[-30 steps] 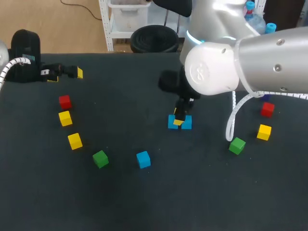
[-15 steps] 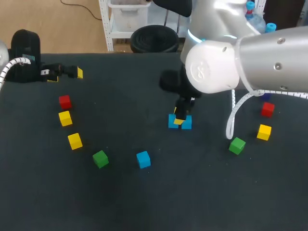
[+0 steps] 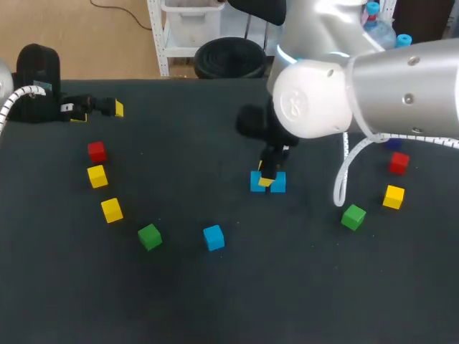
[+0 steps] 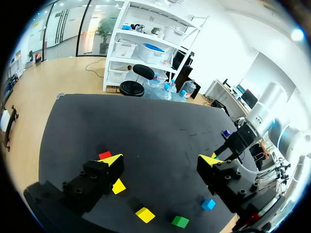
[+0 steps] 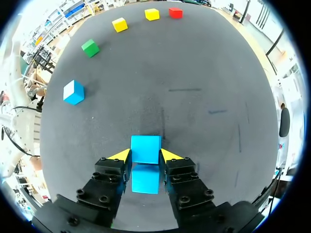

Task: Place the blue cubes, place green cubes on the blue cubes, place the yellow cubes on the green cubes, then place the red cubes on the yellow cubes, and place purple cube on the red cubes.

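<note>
My right gripper (image 5: 146,155) is shut on a blue cube (image 5: 146,147) that sits near the middle of the dark table; in the head view a blue cube (image 3: 279,183) shows on each side of the fingers. A third blue cube (image 3: 213,237) lies in front and to the left, beside a green cube (image 3: 149,236). Two yellow cubes (image 3: 111,209) (image 3: 97,175) and a red cube (image 3: 96,151) run up the left side. On the right lie green (image 3: 352,216), yellow (image 3: 393,196) and red (image 3: 399,163) cubes. My left gripper (image 3: 99,112) hangs open at the far left, holding nothing.
A purple cube (image 3: 394,145) peeks out from behind my right arm at the right. A loop of white cable (image 3: 343,183) hangs from that arm near the right green cube. The table's front third is bare dark cloth (image 3: 272,287).
</note>
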`<action>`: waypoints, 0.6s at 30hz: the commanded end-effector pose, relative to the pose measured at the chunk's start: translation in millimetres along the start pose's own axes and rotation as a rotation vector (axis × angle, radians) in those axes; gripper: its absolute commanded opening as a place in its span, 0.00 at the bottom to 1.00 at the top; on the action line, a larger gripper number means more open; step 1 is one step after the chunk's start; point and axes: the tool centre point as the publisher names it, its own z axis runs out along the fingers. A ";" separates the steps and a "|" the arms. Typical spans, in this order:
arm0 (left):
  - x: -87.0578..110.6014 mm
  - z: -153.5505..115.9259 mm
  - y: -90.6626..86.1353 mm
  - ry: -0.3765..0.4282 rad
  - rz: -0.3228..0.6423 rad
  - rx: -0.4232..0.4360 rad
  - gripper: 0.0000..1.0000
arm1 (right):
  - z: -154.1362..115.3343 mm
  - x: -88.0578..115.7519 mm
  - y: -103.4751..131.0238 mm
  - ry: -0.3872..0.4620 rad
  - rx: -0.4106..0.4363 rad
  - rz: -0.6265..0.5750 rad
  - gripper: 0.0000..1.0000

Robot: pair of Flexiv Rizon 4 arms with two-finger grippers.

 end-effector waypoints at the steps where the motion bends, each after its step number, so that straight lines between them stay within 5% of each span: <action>1: 1.2 -0.2 2.3 -0.006 0.002 0.012 1.00 | 0.6 -0.9 -0.9 0.006 0.002 0.004 0.00; 13: 1.2 -0.2 2.3 -0.006 0.002 0.012 1.00 | 3.1 0.1 -2.0 0.026 -0.019 0.008 0.00; 17: 1.2 -0.2 2.3 -0.006 0.002 0.012 1.00 | 3.1 0.1 -2.0 0.026 -0.019 0.008 0.40; 18: 1.2 -0.2 2.3 -0.006 0.002 0.012 1.00 | 3.1 0.1 -2.0 0.026 -0.019 0.008 0.78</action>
